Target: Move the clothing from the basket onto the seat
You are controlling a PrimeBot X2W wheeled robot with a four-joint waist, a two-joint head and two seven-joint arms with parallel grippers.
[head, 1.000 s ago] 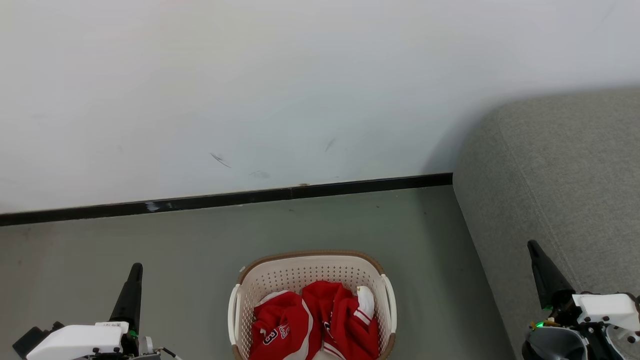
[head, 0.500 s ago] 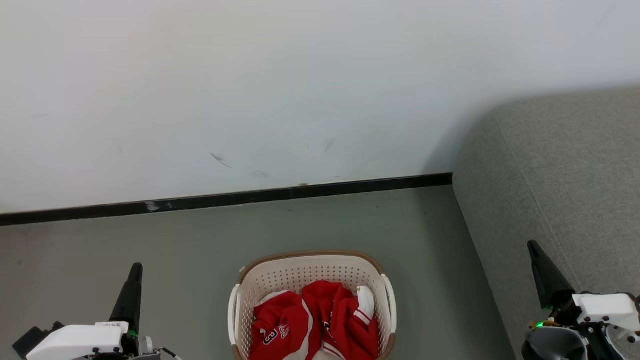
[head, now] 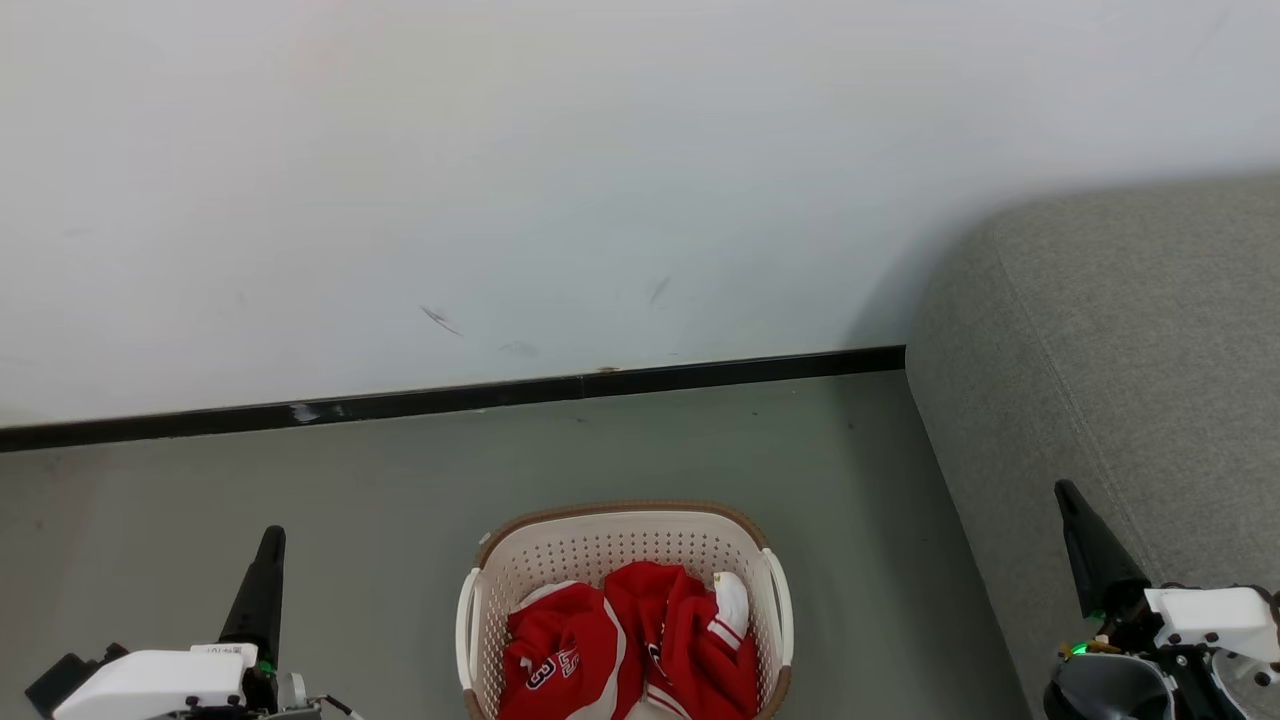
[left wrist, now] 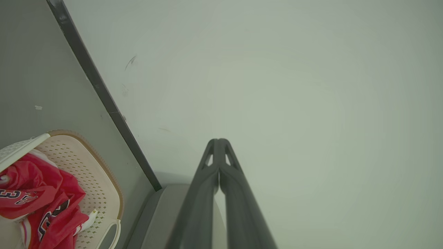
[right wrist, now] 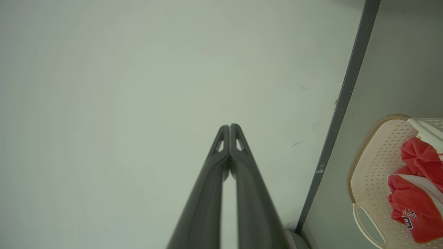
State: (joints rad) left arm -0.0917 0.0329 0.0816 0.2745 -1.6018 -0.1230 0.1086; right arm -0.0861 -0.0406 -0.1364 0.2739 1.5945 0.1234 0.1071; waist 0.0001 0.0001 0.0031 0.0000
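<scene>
The clothing (head: 630, 645) is found heaped in the basket (head: 600, 545) on the floor (head: 300, 480), between both arms. The left pincer (head: 271, 537) and right pincer (head: 1066, 492) are pressed together, empty; the left is judged slightly nearer, the seat (head: 1130, 340) lying rightward

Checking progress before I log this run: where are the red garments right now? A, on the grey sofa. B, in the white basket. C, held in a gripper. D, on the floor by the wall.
B: the clothing lies bunched inside the basket, none on the seat in view, and the left gripper and right gripper are both shut on nothing.
</scene>
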